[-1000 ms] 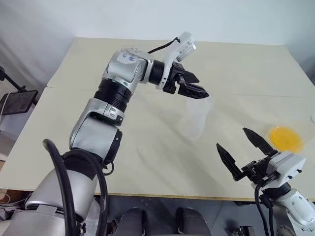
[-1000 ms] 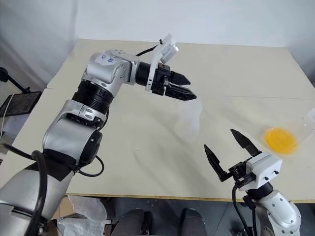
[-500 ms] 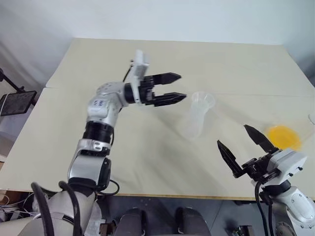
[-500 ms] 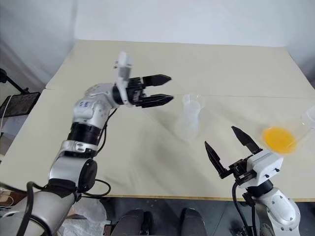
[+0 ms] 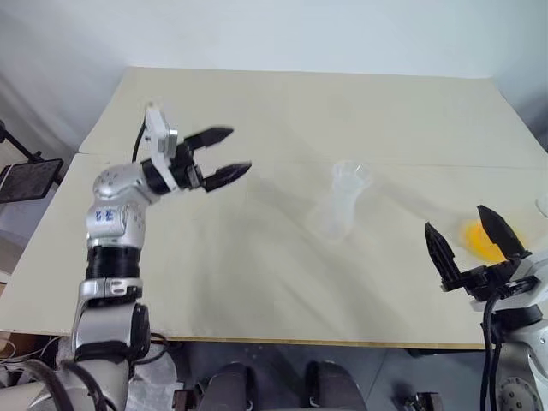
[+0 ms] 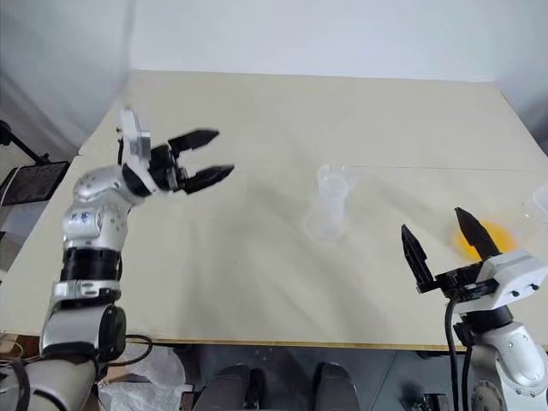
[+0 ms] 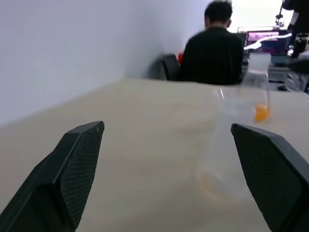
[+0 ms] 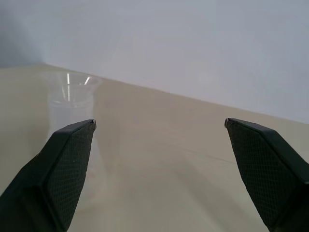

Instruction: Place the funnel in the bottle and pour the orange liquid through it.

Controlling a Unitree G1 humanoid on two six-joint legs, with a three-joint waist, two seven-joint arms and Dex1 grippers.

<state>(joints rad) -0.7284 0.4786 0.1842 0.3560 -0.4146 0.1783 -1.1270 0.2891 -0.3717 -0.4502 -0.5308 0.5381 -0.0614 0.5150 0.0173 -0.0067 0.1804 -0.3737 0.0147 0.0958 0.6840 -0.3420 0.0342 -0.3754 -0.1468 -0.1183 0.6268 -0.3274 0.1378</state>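
Funnel (image 5: 351, 174) looks seated in the bottle (image 5: 341, 204) mid-counter. Both pincers are spread and empty, left pincer (image 5: 221, 153) off toward the left edge. Next, I'd guess, right pincer (image 5: 469, 237) grabs the orange liquid (image 5: 476, 239) near the right edge to pour.

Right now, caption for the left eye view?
Funnel seated in bottle; both open grippers clear; orange liquid unpoured.

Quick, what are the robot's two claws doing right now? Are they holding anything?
Left gripper: open, holding nothing, up over the table.
Right gripper: open, holding nothing, near the orange liquid.
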